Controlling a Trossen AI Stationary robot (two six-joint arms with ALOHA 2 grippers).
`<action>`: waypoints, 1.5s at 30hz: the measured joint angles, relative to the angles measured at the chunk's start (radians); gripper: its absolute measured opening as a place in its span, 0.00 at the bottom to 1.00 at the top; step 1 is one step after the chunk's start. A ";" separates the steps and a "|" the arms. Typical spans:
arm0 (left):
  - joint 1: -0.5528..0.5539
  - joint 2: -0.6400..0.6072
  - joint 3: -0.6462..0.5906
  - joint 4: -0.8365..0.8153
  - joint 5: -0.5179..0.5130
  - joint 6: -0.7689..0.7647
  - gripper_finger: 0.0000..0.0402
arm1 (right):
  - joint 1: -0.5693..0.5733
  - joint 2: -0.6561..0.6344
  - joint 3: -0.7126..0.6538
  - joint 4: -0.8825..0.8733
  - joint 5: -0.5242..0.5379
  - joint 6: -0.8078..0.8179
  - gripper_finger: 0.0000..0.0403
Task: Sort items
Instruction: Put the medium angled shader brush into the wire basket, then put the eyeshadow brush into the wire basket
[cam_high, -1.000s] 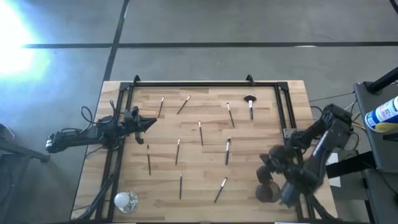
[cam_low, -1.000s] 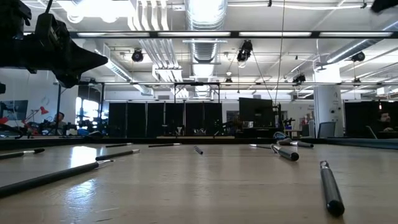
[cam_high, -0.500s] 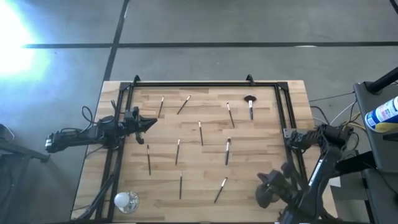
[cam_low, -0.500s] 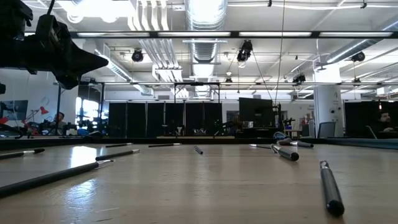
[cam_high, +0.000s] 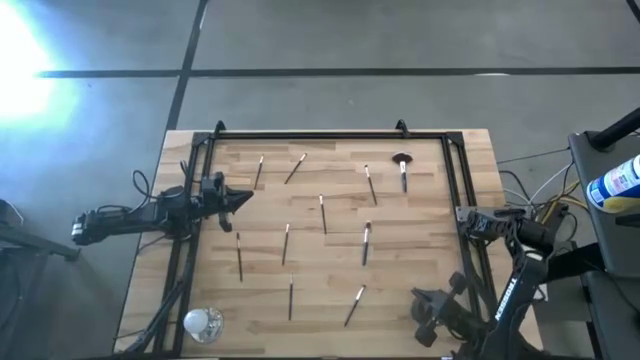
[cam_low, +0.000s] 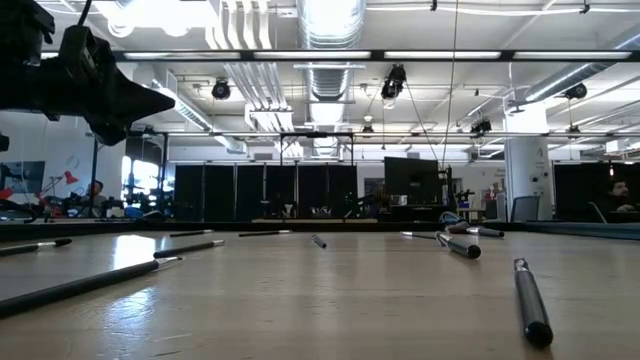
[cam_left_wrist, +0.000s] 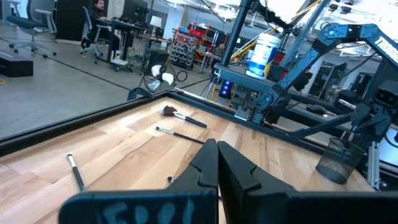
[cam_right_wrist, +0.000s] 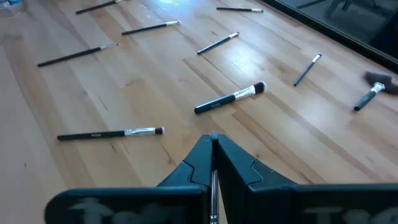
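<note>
High view: brushes still scattered, left jaws clenched and empty, right jaws holding a thin brush

High view shows the wooden table (cam_high: 420, 215) with the items (cam_high: 322, 214) lying loose across its middle, none touching another. One has a wide round dark head (cam_high: 401, 160) and lies at the far edge. The left gripper (cam_high: 240, 199) hovers at the table's left side, jaws pressed together on nothing; the nearest brush (cam_high: 239, 255) lies just beyond and to one side of its tips. The right gripper (cam_right_wrist: 212, 144) hangs over the near right corner, jaws clenched on a thin brush, with a pale-tipped brush (cam_right_wrist: 231, 99) directly ahead of them and a thin one (cam_right_wrist: 109, 134) off to the side. A dark cup (cam_left_wrist: 339, 160) and a silver cup (cam_high: 201, 322) stand at the near corners. Sorting appears under way. To do well, the left jaws must open first, line up across a brush's handle, and descend near its middle.
</note>
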 joint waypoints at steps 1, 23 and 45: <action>0.000 0.002 0.000 0.000 0.000 0.000 0.00 | 0.001 0.009 0.000 0.001 0.000 0.000 0.02; 0.000 0.013 0.000 -0.001 0.000 -0.010 0.00 | 0.008 0.023 0.003 0.005 -0.086 0.000 0.02; 0.000 0.013 0.000 0.000 0.057 -0.011 0.00 | -0.132 -0.157 0.008 0.161 -0.008 -0.340 0.02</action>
